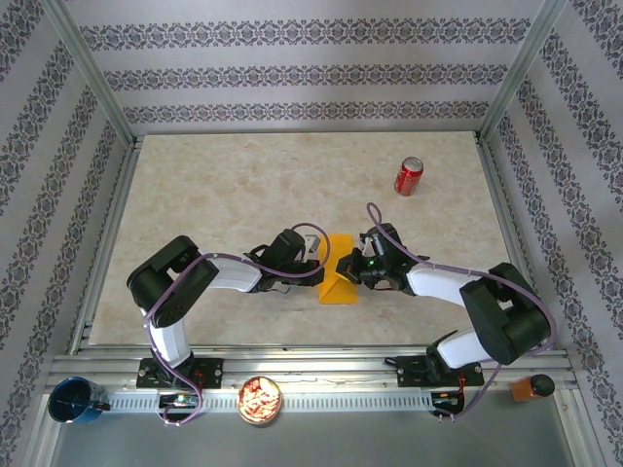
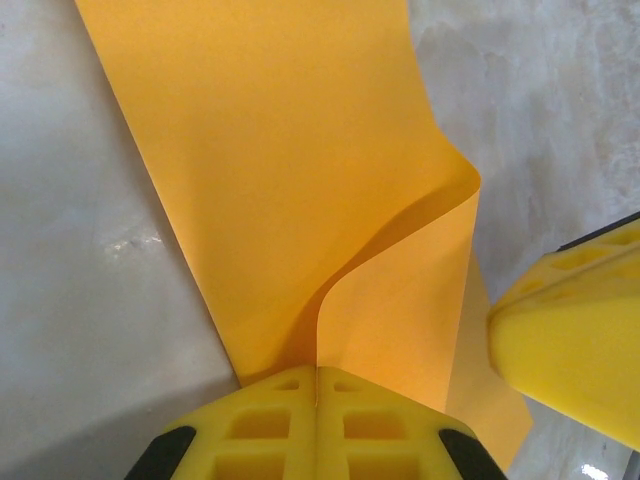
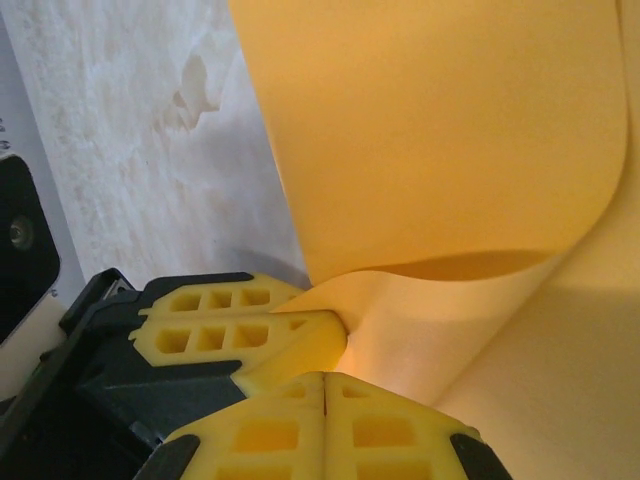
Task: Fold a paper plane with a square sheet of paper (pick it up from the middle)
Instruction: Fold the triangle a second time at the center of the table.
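Labels first: red can point(image 1: 408, 176) has white marking down its side, too small to read. Square sheet of paper point(image 1: 340, 269) lies left of the can & nearer the arm bases, well apart from it, mid tabletop point(image 1: 224, 185). Plain orange-yellow, both faces.

Left arm point(image 1: 209, 277) & right arm point(image 1: 448, 287) meet at the sheet, one per side. Left jaws: closed, pinching the paper. The left wrist cam has a paper edge running straight into the seam btwn the yellow pads point(image 2: 260, 425). Right jaws: closed too, nipping the curled flap, w/ the two pairs of tips just beside each other.

The sheet isn't flat. Part lies on the tabletop, the rest curves up & over in a soft rounded loop. Its long edge on the side away from the can is straight, resting on the marble.

Room: bare tabletop from the sheet out to the back wall & all across left of the can. The can stands upright near the right rail.

Near strip, far this side of the can: blue cup point(image 1: 54, 394), bowl point(image 1: 260, 381) of pale bits, small brown thing point(image 1: 531, 387).
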Robot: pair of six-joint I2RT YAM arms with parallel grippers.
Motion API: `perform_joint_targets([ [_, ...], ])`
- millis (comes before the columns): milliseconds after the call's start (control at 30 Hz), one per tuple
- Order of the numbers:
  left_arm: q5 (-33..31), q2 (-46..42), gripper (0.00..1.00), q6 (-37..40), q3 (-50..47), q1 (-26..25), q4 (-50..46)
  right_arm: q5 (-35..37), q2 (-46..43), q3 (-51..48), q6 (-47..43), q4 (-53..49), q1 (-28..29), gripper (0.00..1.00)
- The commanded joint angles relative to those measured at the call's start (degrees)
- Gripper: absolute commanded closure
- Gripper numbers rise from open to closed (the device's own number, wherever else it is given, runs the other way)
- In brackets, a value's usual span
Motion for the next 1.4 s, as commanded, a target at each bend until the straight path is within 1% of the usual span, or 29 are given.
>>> perform_joint_targets([
  [0, -0.4, 0.1, 1.00, -0.5, -0.7, -0.1, 0.8, -1.2, 2.1, 0.3, 1.5, 3.3, 0.0, 1.00],
  [500, -0.1, 0.3, 1.00, -0.3, -0.2, -0.1, 0.2, -2.5, 6.4, -0.7, 1.2, 6.2, -0.5, 1.00],
  [600, -0.3, 0.3, 1.00, 0.0, -0.2, -0.2, -0.1, -2.1, 7.2, -2.2, 1.0, 6.8, -1.0, 1.00],
  [800, -0.4, 0.2, 1.00, 0.3, 0.0, -0.1, -0.6, -1.6, 7.6, -5.3, 1.5, 8.6, -1.5, 0.99],
  [900, -0.2, 0.3, 1.00, 0.3, 0.1, -0.2, -0.6, -2.5, 7.9, -5.3, 1.8, 9.0, -1.8, 0.99],
  [967, -0.2, 0.3, 1.00, 0.3, 0.1, -0.2, -0.7, -2.8, 6.6, -4.8, 2.6, 9.4, -1.9, 0.98],
  [1100, -0.3, 0.1, 1.00, 0.4, 0.2, -0.1, -1.0, -3.2, 2.6, -1.5, 0.8, 5.0, -2.8, 0.97],
  [1167, -0.3, 0.1, 1.00, 0.4, 0.2, -0.1, -1.1, -3.2, 2.1, -0.2, -0.7, 2.7, -4.1, 0.97],
  [1267, -0.1, 0.1, 1.00, 0.5, 0.4, -0.1, -1.3, -4.2, 3.8, 0.6, -1.7, 2.8, -5.7, 0.98],
  [1367, 0.1, 0.3, 1.00, 0.7, 0.6, -0.1, -1.6, -4.5, 6.5, 1.0, -2.5, 2.9, -5.9, 0.98],
])
